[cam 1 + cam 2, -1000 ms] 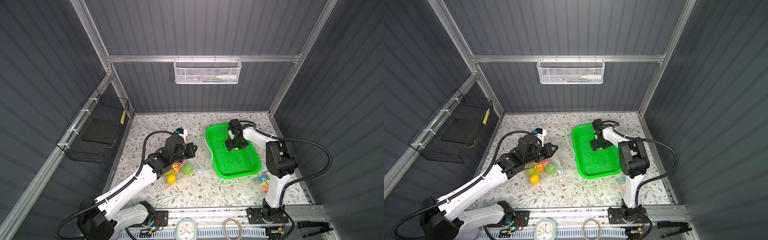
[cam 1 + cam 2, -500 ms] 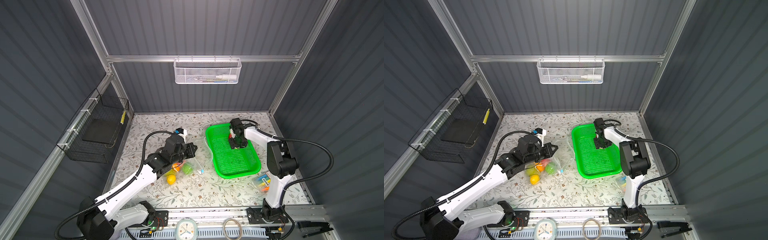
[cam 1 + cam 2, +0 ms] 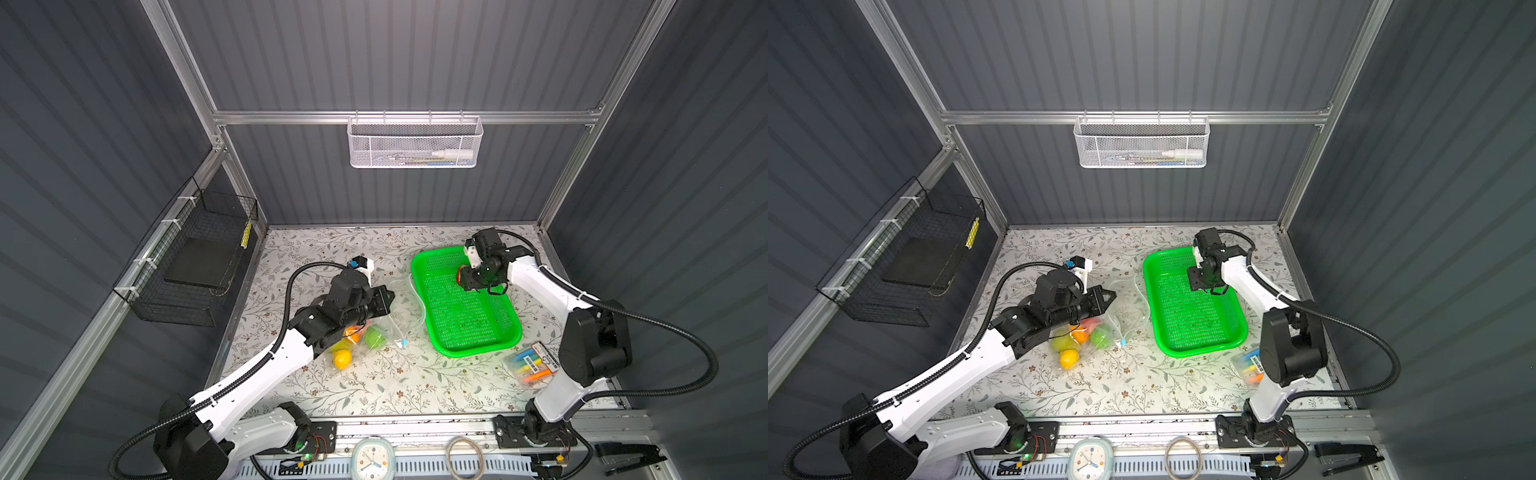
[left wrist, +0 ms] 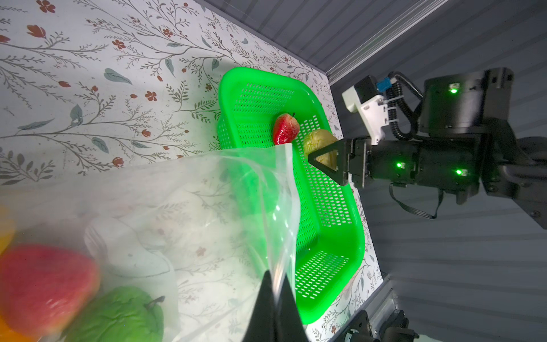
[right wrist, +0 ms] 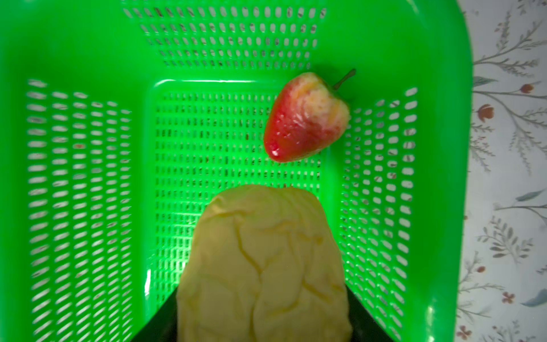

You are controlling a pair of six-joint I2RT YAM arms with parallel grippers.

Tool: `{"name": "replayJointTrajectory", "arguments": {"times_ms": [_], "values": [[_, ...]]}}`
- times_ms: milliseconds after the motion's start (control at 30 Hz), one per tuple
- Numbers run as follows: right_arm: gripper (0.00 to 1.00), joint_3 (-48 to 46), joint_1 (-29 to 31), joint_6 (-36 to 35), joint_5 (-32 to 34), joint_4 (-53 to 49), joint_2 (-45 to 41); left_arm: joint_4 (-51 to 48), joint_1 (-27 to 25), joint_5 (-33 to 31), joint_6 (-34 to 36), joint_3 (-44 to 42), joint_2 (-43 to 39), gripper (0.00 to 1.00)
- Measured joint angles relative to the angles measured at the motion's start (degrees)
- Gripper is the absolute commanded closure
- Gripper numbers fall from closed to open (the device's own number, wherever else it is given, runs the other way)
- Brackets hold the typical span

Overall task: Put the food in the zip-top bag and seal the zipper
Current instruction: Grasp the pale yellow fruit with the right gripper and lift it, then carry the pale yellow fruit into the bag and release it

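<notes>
Left jaws are pinched shut on the edge of the clear bag (image 4: 207,189), holding its mouth up and open toward the green basket (image 4: 355,242). The bag sits on the desk (image 3: 374,386) just left of the basket and already has stuff in it: a yellow lemon (image 3: 342,359), a green lime (image 3: 375,337), something orange (image 3: 353,332), and a blurry red fruit (image 4: 44,284) right up against the left wrist camera. The zipper (image 4: 291,183) isn't closed. Its little blue slider (image 3: 402,343) lies on the desk at the bag's near corner.

Right jaws are up over the far end of the basket, clamped around the tan lumpy ball (image 5: 263,260). It's off the basket floor. One strawberry (image 5: 302,124) lies loose on the basket floor, close to the wall. A packet of markers (image 3: 532,365) sits on the desk by the basket's near corner, next to the right arm.
</notes>
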Motion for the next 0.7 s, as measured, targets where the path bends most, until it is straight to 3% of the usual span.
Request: {"name": "replayJointTrajectory", "arguments": {"times_ms": [333, 700], "values": [[0.54, -5.7, 1.8, 4.6, -16.3, 6.2, -14.6, 0.0, 0.0, 0.0, -0.2, 0.0, 0.0, 1.00], [0.54, -10.4, 13.4, 9.1, -24.0, 11.8, -22.9, 0.0, 0.0, 0.0, -0.2, 0.0, 0.6, 1.00]]}}
